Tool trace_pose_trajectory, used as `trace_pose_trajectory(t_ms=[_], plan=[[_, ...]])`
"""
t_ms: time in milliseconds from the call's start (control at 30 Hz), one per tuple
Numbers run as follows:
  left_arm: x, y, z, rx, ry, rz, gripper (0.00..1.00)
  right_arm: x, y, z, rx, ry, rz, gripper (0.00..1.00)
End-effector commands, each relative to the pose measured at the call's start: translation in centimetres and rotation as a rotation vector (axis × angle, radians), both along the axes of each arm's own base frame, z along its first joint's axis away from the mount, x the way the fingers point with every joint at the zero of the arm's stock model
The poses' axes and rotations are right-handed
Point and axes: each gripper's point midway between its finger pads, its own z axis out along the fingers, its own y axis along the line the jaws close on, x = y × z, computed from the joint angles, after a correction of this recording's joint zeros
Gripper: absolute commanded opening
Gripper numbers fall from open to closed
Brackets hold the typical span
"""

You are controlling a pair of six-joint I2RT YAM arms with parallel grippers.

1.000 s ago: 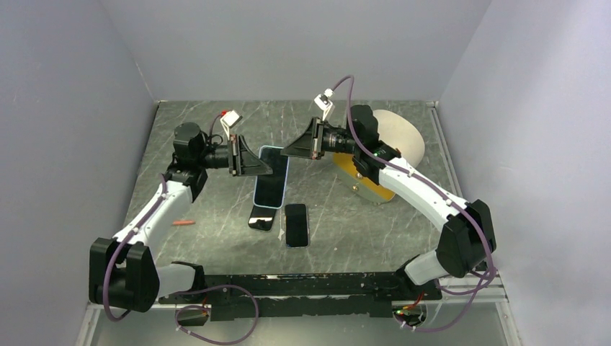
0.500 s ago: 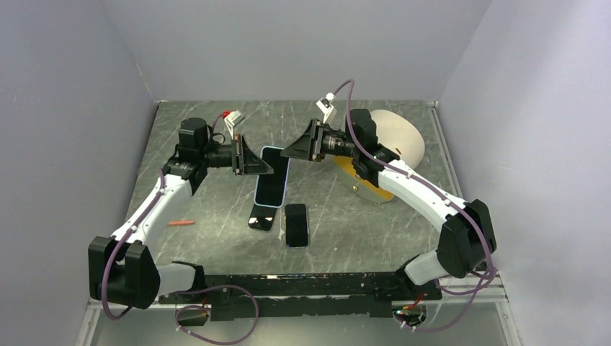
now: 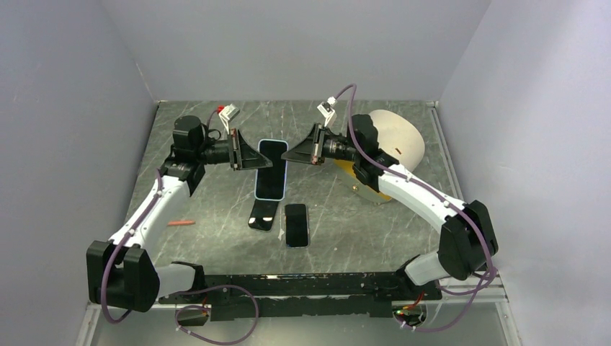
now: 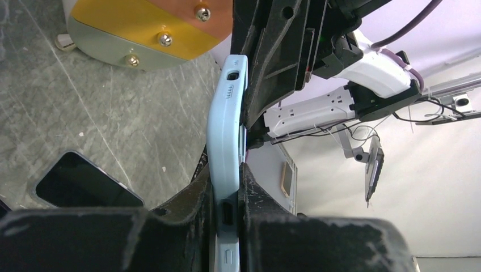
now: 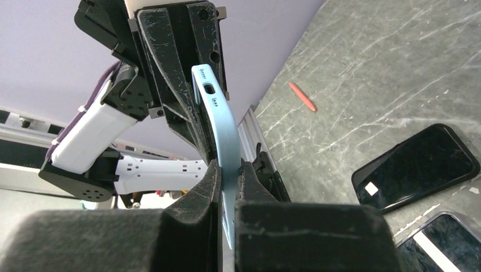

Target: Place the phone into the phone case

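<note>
At wrists, blue case (image 4: 223,136) edge-on, from above, dark-faced

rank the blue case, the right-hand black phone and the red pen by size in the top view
1. blue case, though it is held up nearer the camera, which flatters it
2. black phone
3. red pen, clearly smallest

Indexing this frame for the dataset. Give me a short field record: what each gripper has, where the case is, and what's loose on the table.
left gripper: shut on blue case, at one long edge
right gripper: shut on the opposite long edge
case position: held off the table, between the arms
case contents: dark face fills it, likely a phone; seating cannot be judged
loose on table: phone, second phone, red pen
</note>
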Motion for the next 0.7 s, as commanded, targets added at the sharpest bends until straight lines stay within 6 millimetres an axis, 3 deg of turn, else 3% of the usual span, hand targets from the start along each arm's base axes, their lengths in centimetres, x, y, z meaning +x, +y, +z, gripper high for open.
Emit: trace_pose_trajectory(t_ms=[0,133,200,367,500,567,667], plan=[[0.6,0.3,0.5,0.044,-0.075,0.046,0.08,-0.9,-0.1,3.4,0.070,-0.078,0.007,0.00],[1.0,0.6,-0.7,0.096,-0.062,0.083,0.08,-0.4,-0.3,2.7,0.059,-0.015,-0.034,0.01],[1.1,0.6,-1.1,0.101,-0.053,0.086,0.07,-0.5,-0.3,2.6,0.073,0.007,-0.037,0.09],[1.6,1.0,-0.8,0.084,-0.031,0.115,0.06,0.0,-1.3,2.5,-0.006,-0.032,-0.115,0.52],[2.9,3.0,-1.2,0.086,0.009,0.178,0.07,0.1,-2.9,3.3,-0.067,-0.091,-0.189,0.79],[3.8,4.6,-1.9,0.103,0.036,0.235,0.08,0.1,-3.4,3.8,-0.079,-0.118,-0.213,0.97],[4.8,6.5,-3.0,0.117,0.074,0.316,0.08,-0.1,-4.0,3.8,-0.103,-0.122,-0.236,0.99]])
